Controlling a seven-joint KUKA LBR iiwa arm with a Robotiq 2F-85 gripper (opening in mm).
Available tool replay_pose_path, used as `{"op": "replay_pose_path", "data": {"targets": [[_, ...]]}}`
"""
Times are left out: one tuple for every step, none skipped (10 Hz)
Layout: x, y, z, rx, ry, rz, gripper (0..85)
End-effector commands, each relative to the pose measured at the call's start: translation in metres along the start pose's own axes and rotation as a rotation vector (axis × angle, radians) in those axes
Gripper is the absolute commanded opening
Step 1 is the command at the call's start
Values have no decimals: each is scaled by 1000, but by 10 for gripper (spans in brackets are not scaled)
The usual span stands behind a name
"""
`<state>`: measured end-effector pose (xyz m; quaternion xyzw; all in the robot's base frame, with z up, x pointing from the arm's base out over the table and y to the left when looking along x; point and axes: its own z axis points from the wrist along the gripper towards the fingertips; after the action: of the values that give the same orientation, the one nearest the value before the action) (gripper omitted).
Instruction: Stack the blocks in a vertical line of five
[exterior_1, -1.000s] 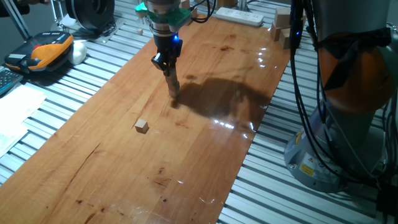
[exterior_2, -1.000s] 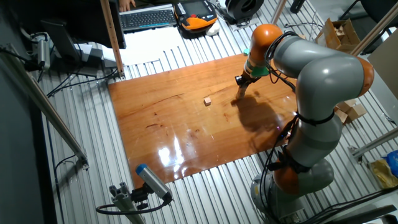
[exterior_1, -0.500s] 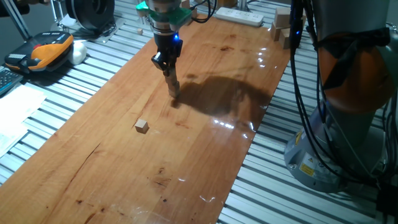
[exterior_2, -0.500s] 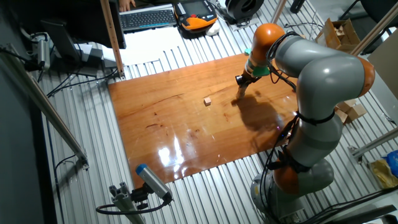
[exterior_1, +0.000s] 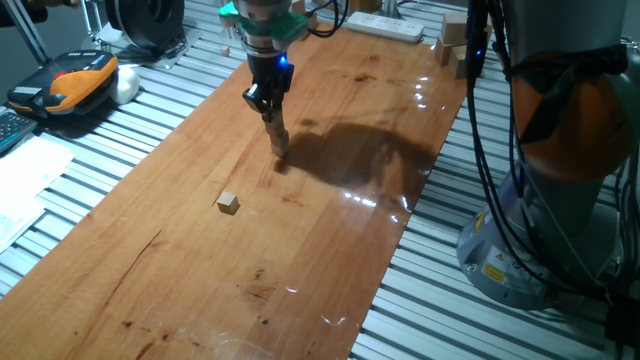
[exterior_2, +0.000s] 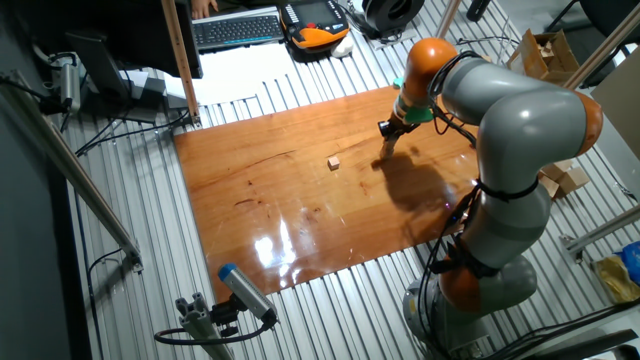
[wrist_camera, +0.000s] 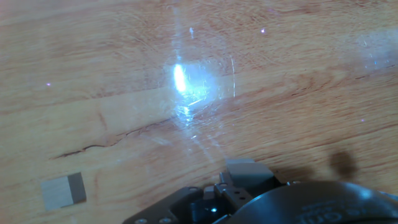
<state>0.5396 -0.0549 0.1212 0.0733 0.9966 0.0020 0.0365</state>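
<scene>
One tiny tan wooden block (exterior_1: 228, 202) lies alone on the wooden tabletop (exterior_1: 330, 250). It also shows in the other fixed view (exterior_2: 333, 161) and at the lower left of the hand view (wrist_camera: 62, 190). My gripper (exterior_1: 280, 150) points down with its tips above the board, to the right of and behind that block, also in the other fixed view (exterior_2: 386, 149). Its fingers stand close together. In the hand view a small pale square (wrist_camera: 246, 169) sits at the tips and looks like a block held there. Other blocks are in sight.
Larger pale wooden blocks (exterior_1: 455, 40) and a power strip (exterior_1: 385, 25) lie at the far end. An orange device (exterior_1: 85, 80) and a keyboard (exterior_2: 235, 28) sit on the slatted bench beside the board. The arm's base (exterior_2: 480, 270) stands by the board's edge.
</scene>
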Motion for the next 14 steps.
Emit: {"op": "replay_pose_path", "data": {"targets": [[0,0,0,7,-2,9,170],[0,0,0,21,-5,16,340],[0,0,0,30,-10,19,340],[0,-1,0,34,-15,26,340],[-1,0,0,41,-17,32,340],[-1,0,0,51,-23,40,340],[-2,0,-1,57,-24,47,340],[-4,-1,-5,64,-19,50,340],[-7,-2,-9,64,-16,50,340],[-11,-2,-13,59,-14,52,340],[-14,-2,-18,37,-3,48,340],[-19,0,-23,7,16,47,340],[-23,4,-30,-8,33,54,340],[-26,10,-35,-16,38,57,340]]}}
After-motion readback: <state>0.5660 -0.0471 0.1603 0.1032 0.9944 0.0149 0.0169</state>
